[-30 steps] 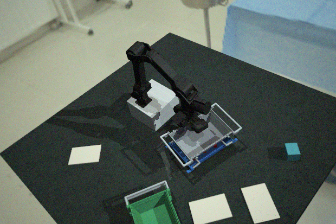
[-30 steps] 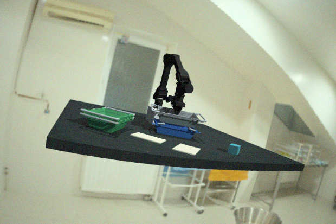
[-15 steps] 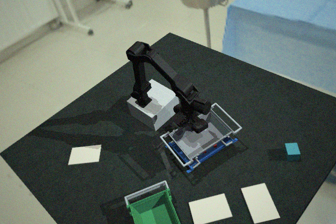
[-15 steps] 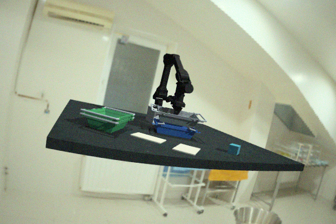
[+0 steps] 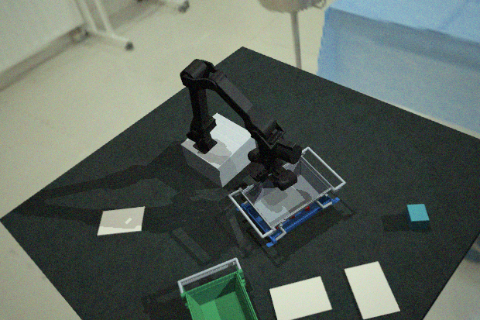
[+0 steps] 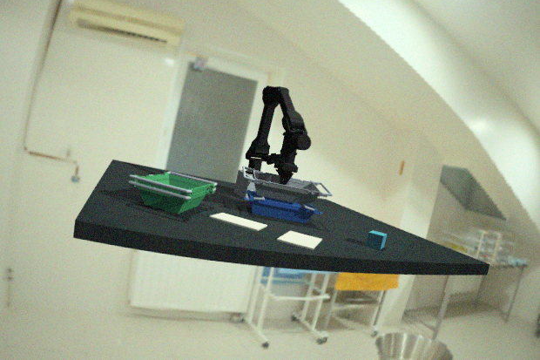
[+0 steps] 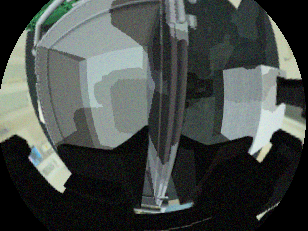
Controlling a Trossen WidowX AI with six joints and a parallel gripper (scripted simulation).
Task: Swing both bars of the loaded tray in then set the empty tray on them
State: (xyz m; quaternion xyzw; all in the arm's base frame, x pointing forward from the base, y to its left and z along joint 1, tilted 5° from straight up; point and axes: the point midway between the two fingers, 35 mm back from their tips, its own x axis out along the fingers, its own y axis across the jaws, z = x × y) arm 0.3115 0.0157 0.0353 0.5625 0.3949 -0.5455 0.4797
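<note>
As the jaws (image 5: 267, 179) (image 6: 284, 181) pinch the near wall of the grey tray (image 5: 258, 207) (image 6: 270, 192) (image 7: 65, 89), that tray is right over the blue tray (image 5: 306, 218) (image 6: 281, 212)! Is it bearing on the bars? Cannot tell from here.

Look at the room: the pair is well inside the edges of the worktop (image 5: 310, 106) (image 6: 196, 254), with dark surface on the cyan cube's side. Tighter behind, where the white pedestal (image 5: 236, 133) (image 7: 242, 99) crowds the arm's side of the stack. The cyan cube (image 5: 417, 215) (image 6: 376, 240) sits well apart, nearer an edge.

Over to the angles! Top view catches red blocks (image 5: 306, 208) peeking out in the blue tray; the exterior hides them behind its wall. But the exterior delivers the whole green tray (image 6: 167, 200) (image 5: 217, 300) (image 7: 50, 14), cropped from above, and shows the grey one's height over the blue.
</note>
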